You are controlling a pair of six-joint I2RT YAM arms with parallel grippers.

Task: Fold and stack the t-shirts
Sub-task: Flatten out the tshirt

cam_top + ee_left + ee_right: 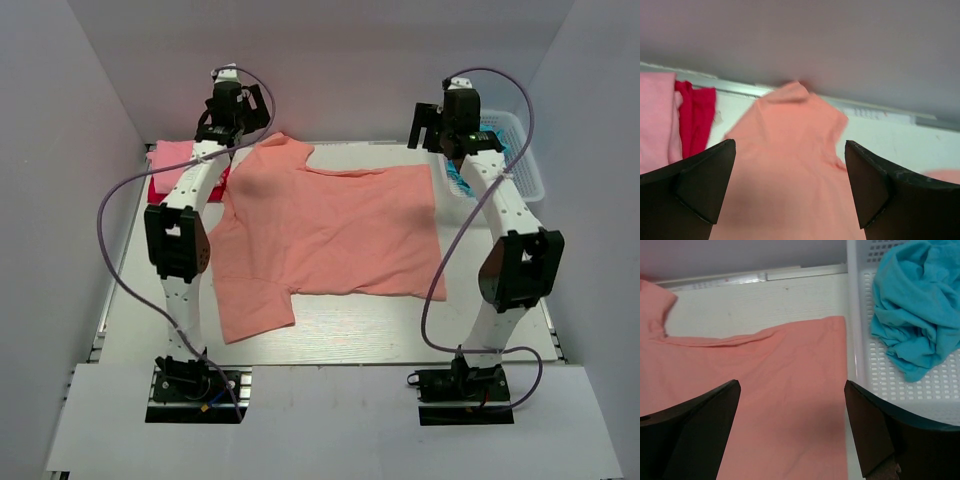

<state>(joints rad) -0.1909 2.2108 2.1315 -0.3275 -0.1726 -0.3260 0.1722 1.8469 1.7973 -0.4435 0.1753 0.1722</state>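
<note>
Far left on the desk point(350, 330), a pink shirt point(168, 155) lies on a red shirt point(158, 190), with the left arm point(190, 200) crossing in front of both. The left jaws stand wide apart, holding nothing, above the far sleeve of the salmon shirt point(330, 235). That shirt lies flat mid-desk, long axis left to right, sleeves left, hem right, just beside the basket point(535, 170). The right jaws gape empty over the hem's far corner. A crumpled blue shirt point(920, 305) lies in the basket
</note>
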